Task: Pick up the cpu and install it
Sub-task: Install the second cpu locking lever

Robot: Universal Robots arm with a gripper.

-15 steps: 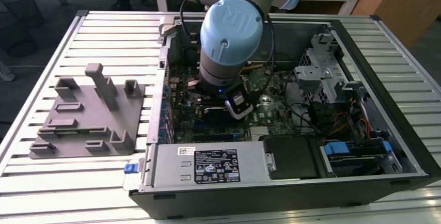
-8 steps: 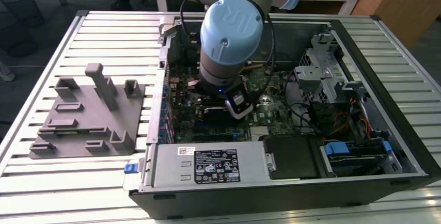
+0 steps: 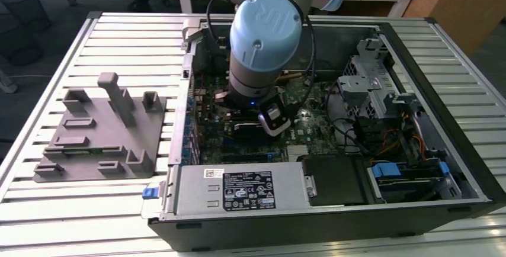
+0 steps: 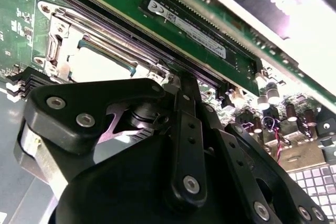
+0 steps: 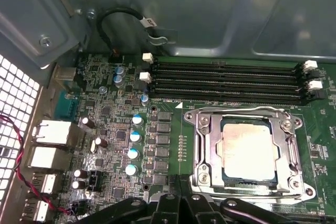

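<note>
Arm (image 3: 265,38) reaches down into open computer case (image 3: 442,127). Chip (image 5: 248,150) sits flat inside metal socket frame (image 5: 206,150) on green board (image 5: 173,119). Gripper (image 5: 181,203) hovers just beside socket; fingers are shut.

One arm (image 3: 261,38) reaches into one open case (image 3: 442,121). One grey fixture (image 3: 103,129) lies on one slatted table (image 3: 47,209). In the first wrist view: one cpu (image 5: 248,149) in one socket frame (image 5: 205,156), four memory slots (image 5: 226,82), seven blue-topped capacitors (image 5: 134,145).

Cpu (image 5: 248,154) seemingly in socket frame (image 5: 202,153)
</note>
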